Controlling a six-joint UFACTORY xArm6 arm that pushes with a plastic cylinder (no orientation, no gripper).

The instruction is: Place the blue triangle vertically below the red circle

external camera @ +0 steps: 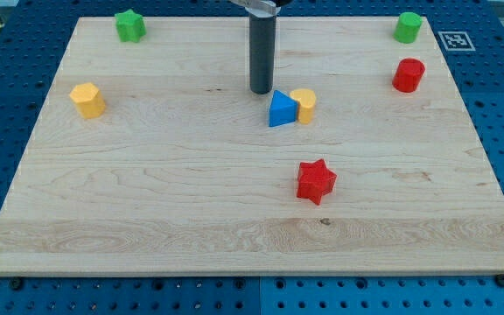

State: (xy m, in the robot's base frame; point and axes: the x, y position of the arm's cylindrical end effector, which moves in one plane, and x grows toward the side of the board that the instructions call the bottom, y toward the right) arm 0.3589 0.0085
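The blue triangle [281, 109] lies near the middle of the wooden board [147, 175], touching a yellow block [304, 104] on its right. The red circle block [408, 75] sits at the view's upper right, well apart from the triangle. My tip [262, 91] rests on the board just to the upper left of the blue triangle, very close to it; I cannot tell whether they touch. The dark rod rises from the tip to the view's top.
A red star [316, 181] lies below and right of the triangle. A yellow block [87, 100] is at the left. A green star-like block [130, 25] is at the top left, a green block [408, 27] at the top right, above the red circle.
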